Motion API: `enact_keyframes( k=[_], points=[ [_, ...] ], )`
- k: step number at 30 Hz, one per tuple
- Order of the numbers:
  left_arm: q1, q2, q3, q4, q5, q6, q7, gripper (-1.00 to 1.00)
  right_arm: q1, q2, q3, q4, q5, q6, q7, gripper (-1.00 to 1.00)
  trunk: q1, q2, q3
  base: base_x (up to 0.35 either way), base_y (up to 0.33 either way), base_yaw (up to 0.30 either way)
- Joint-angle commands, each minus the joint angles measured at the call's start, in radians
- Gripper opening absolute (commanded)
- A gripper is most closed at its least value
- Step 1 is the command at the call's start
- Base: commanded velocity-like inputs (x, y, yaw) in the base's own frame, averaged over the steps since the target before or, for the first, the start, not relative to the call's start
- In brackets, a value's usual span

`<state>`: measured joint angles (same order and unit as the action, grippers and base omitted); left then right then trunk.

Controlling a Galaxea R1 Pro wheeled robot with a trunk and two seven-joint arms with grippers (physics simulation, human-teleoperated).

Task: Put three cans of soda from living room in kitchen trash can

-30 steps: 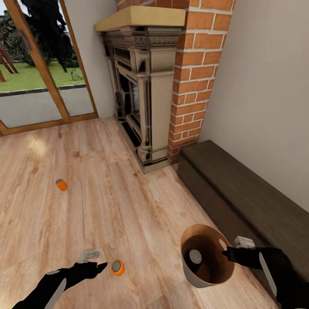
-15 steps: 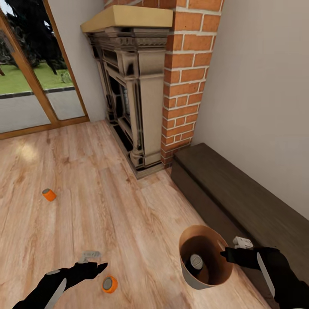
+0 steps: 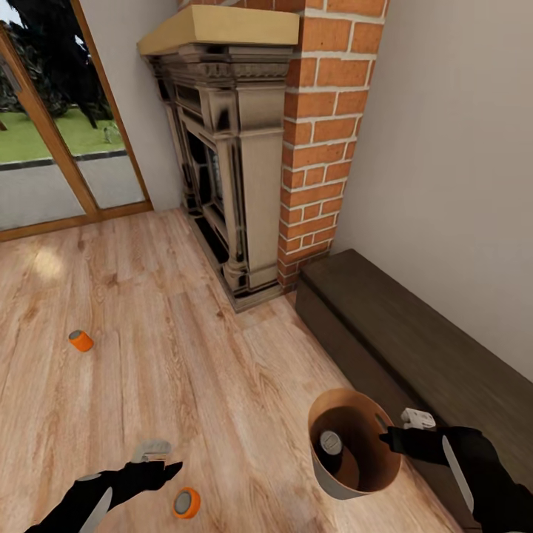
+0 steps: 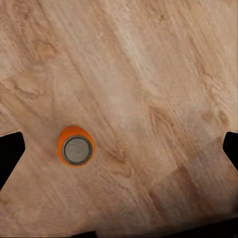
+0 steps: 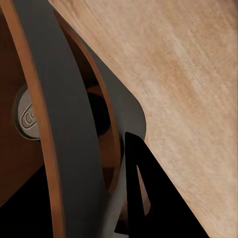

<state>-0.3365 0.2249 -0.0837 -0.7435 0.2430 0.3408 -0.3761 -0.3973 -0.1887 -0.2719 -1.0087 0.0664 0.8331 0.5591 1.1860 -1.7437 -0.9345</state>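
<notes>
- A grey waste bin (image 3: pixel 355 444) with a tan-brown inside is held at its rim by the right gripper (image 3: pixel 386 438), just beside a dark wooden bench (image 3: pixel 422 348) along the wall; the fingers are closed on the rim, as seen in the right wrist view.
- One can (image 3: pixel 330 447) with a silvery top is seen lying inside the bin.
- An orange can (image 3: pixel 186 503) stands upright on the plank floor (image 3: pixel 185 355), just beside the left gripper (image 3: pixel 166 468), whose fingers (image 4: pixel 11 156) are spread apart above the floor.
- A second orange can (image 3: pixel 81 340) stands upright, well apart, toward the glass door (image 3: pixel 52 148).
- A brick fireplace (image 3: pixel 252 148) is seen behind.
</notes>
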Motion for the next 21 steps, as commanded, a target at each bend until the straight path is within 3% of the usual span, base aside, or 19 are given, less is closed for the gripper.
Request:
enact_keyframes(
  k=[1, 4, 9, 11, 15, 21],
  points=[
    [-0.003, 0.000, 0.001, 0.035, 0.002, -0.018, 0.001, 1.00, 0.000, 0.000, 0.005, 0.000, -0.018, 0.006, 0.002, -1.00, 0.004, -0.007, -0.003, 0.003, 0.000, 0.000],
    [-0.011, 0.000, 0.002, 0.086, 0.002, -0.072, 0.008, 1.00, -0.001, 0.000, 0.019, -0.006, -0.017, 0.006, 0.001, -1.00, 0.015, -0.028, -0.013, 0.001, 0.000, 0.000],
    [-0.015, 0.002, 0.008, 0.107, 0.003, -0.163, 0.096, 1.00, -0.020, 0.006, 0.065, -0.011, -0.017, 0.025, -0.002, -1.00, 0.035, -0.063, -0.028, 0.000, 0.000, 0.000],
    [-0.015, 0.002, 0.010, 0.109, 0.004, -0.184, 0.113, 1.00, -0.065, 0.017, 0.080, -0.012, -0.017, 0.052, -0.023, -1.00, 0.042, -0.077, -0.034, 0.000, 0.000, 0.000],
    [-0.015, 0.002, 0.012, 0.110, 0.004, -0.194, 0.122, 1.00, -0.123, 0.040, 0.096, -0.013, -0.020, 0.089, -0.101, -1.00, 0.058, -0.105, -0.047, 0.000, 0.000, 0.000],
    [-0.013, 0.000, 0.003, 0.111, 0.003, -0.197, 0.127, 1.00, -0.143, 0.063, 0.123, -0.013, -0.021, 0.104, -0.145, -1.00, 0.081, -0.147, -0.069, 0.000, 0.000, 0.000]
  ],
)
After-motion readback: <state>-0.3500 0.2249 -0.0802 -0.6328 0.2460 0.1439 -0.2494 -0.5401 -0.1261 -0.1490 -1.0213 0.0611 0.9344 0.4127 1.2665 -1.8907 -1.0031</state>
